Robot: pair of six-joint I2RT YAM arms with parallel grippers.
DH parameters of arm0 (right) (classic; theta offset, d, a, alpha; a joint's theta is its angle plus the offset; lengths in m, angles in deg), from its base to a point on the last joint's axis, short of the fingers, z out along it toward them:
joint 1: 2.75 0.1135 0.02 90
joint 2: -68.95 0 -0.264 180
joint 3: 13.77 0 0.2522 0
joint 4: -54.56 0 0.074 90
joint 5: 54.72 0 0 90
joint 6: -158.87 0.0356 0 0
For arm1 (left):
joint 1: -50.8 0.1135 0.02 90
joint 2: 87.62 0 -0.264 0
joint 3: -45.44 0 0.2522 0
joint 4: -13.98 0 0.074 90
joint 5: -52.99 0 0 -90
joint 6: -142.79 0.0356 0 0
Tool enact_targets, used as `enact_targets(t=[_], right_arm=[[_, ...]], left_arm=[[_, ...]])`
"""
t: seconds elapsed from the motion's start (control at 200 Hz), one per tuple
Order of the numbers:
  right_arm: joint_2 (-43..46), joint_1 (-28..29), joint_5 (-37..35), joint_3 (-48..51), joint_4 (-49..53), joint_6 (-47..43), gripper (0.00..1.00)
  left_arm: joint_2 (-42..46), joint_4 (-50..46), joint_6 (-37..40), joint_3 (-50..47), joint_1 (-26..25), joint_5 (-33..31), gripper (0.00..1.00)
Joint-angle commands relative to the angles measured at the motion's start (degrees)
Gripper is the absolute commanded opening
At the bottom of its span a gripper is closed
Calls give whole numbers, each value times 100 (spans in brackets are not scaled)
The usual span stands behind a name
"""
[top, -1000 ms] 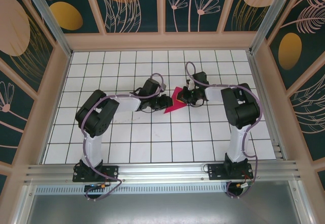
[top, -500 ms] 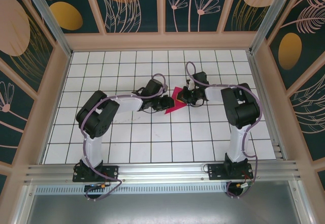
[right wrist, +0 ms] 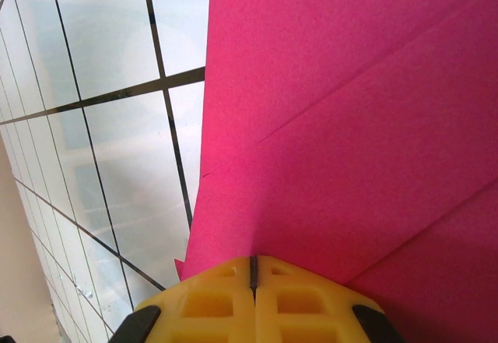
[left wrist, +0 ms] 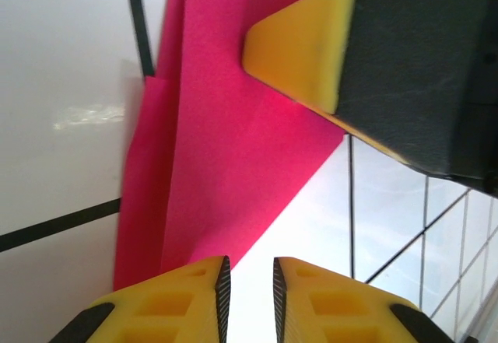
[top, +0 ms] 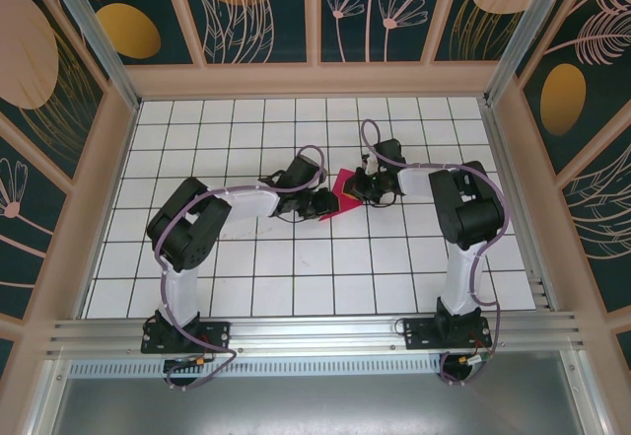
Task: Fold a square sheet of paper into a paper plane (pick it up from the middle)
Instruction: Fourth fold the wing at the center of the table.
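The square sheet of paper (right wrist: 350, 125) touches closed right end effector (right wrist: 253, 269); left end effector (left wrist: 249, 269) narrowly parted.

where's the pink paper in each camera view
Top external: paper just above centre, mid-table.
Left wrist: centre, running from the top edge to the lower left.
Right wrist: right and centre, top to bottom.
Shared landmark: the white table's black grid lines beside the paper.

We find no letters, numbers, labels or brand marks that we can read. The pink paper (top: 343, 194) is plain on every face we see, the table (top: 296, 257) carries only black grid lines, and the walls (top: 256, 11) bear painted leaves and flowers.
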Motion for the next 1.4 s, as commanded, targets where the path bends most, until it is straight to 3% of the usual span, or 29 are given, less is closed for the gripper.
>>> enact_targets(t=[0.0, 0.525, 1.006, 1.226, 1.391], right_arm=[[-555, -6, -791, 160, 592, 41, 0], [-610, 4, -853, 163, 646, 17, 0], [-669, -2, -878, 177, 723, -56, 0], [-670, -3, -887, 188, 709, -57, 0], [-670, -6, -884, 197, 688, -47, 0]], left_arm=[[-151, -452, 172, 158, -33, -302, 26], [-156, -744, 294, -4, -26, -731, 22], [517, -39, 48, -1523, -20, -290, 9], [987, 769, 77, -1208, -13, 120, 10], [801, 799, 103, -759, -15, -245, 10]])
